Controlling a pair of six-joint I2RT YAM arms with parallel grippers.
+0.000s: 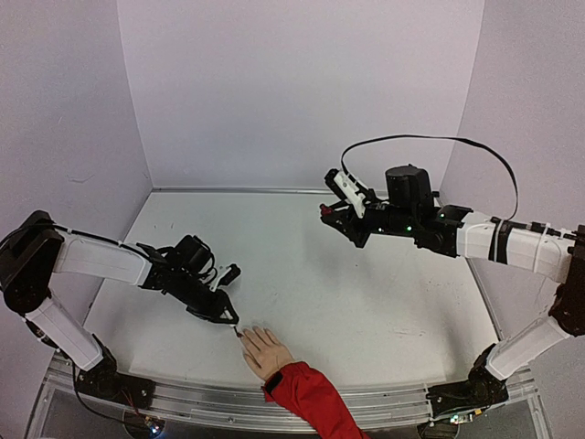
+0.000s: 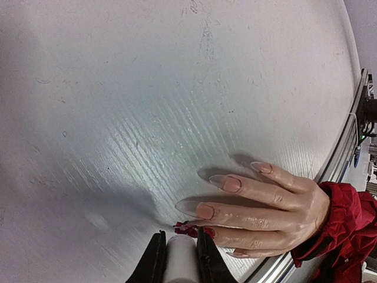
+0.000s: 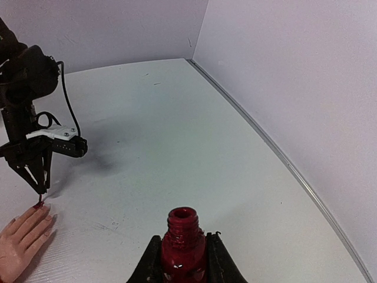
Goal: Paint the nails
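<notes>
The small beige mannequin hand (image 1: 265, 351) with a red fabric sleeve (image 1: 306, 391) lies palm down at the near edge of the white table (image 1: 366, 293), its fingers pointing toward the left arm. The nails (image 2: 231, 184) on 3 fingers look pale pink, and 1 nail lower in the left wrist view is smeared dark red. The left gripper (image 2: 179, 250) is clamped on the white cylindrical brush cap (image 2: 179, 262), with the dark-red brush tip (image 2: 187, 227) touching that nail. The right gripper (image 3: 184, 250), well apart toward the far right, grasps the open dark-red glass polish bottle (image 3: 182, 227), held upright.
</notes>
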